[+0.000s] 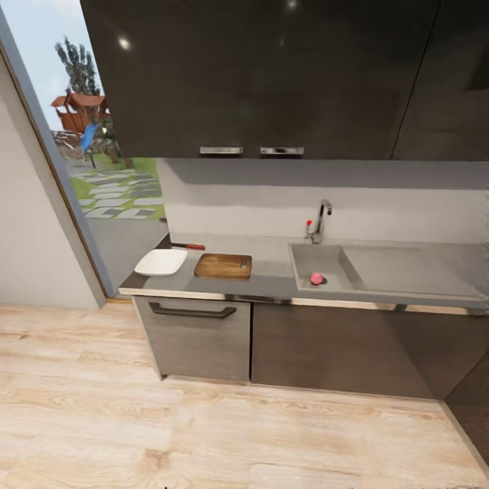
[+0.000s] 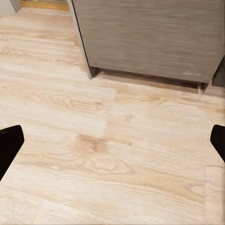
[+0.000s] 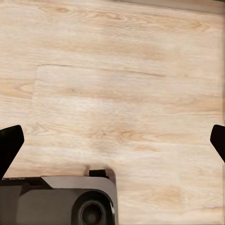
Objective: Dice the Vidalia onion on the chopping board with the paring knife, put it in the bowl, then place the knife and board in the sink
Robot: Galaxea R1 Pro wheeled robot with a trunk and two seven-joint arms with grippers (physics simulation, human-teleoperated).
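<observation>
In the left wrist view the left gripper (image 2: 112, 140) shows as two black fingertips (image 2: 9, 145) at opposite edges of the picture, spread wide with nothing between them, over the pale wood-grain plank floor (image 2: 93, 140). Beyond them stands the grey wood-grain base cabinet (image 2: 150, 37). In the right wrist view the right gripper (image 3: 112, 140) is likewise spread wide and holds nothing, its black fingertips (image 3: 9, 145) over the same floor, and a grey and black part of the robot's base (image 3: 56, 201) lies below it.

The head view takes in the kitchen from some way back. The grey rectangular sink (image 1: 322, 265) is set into the grey countertop (image 1: 272, 272), and it serves as the landmark. The small pink round Vidalia onion (image 1: 316, 278) lies inside the sink, near the front of the basin. The chrome tap (image 1: 318, 223) rises just behind the sink. To the left of the sink, on the countertop, lies the brown rectangular wooden chopping board (image 1: 223, 265). Farther left of the sink, just beside the board, sits the white shallow bowl (image 1: 161, 261). The paring knife with a red-brown handle (image 1: 188, 246) lies behind the bowl and board, close to the wall. Above the sink hang glossy black wall cabinets (image 1: 272, 75), and far to its left a tall window (image 1: 102, 156) looks onto a garden
</observation>
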